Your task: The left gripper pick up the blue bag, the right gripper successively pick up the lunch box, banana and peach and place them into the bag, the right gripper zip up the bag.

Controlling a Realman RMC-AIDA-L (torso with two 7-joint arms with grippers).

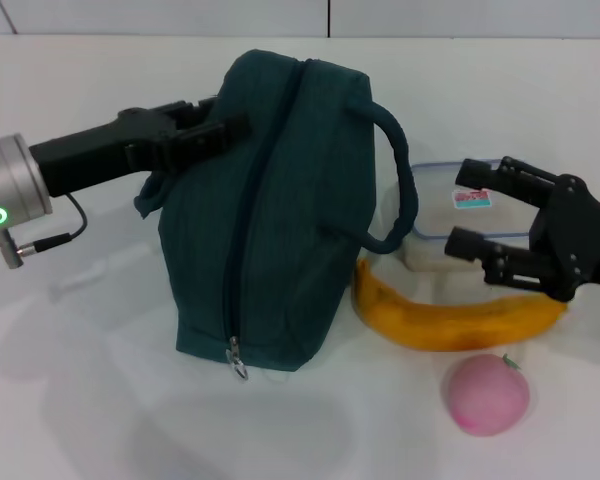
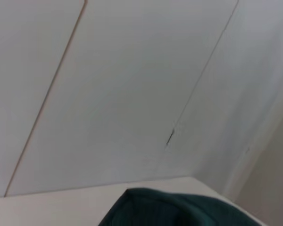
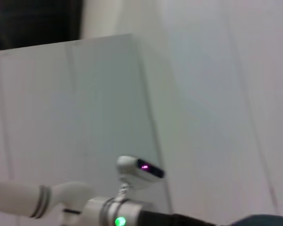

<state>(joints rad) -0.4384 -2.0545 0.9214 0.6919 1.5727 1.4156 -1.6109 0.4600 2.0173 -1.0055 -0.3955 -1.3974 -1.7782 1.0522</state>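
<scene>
Two grippers: both in view over a white table [image 1: 70, 400], one at each side of the bag.
Left gripper [image 1: 220, 130]: reaching in from the left at the top corner of the blue bag [image 1: 270, 230]; its fingers are still closing on the fabric or the near handle there, though the exact hold is hidden by the bag.
Blue bag: standing upright at the middle of the table, zipper undone down its front, ring pull [image 1: 238, 368] hanging near the base, far handle [image 1: 395, 180] looping out to the right.
Right gripper [image 1: 475, 210]: hanging above the lunch box [image 1: 435, 215], fingers spread wide, holding nothing.
Lunch box: on the table behind the banana, just right of the bag.
Banana [image 1: 450, 315]: lying in front of the box, one end close beside the bag.
Peach [image 1: 487, 393]: nearest the front edge, just in front of the banana.
Wrist views: mostly wall; the left one shows only the bag's top edge.
Risk: with the opening not yet spread, nothing can go in; I judge the bag must be spread open first.
Risk: a hold at one corner could tip or twist the bag if lifted.
Risk: the loose handle lies beside the box and could snag the spread fingers.
Room: open table left and front; the right side is crowded.
</scene>
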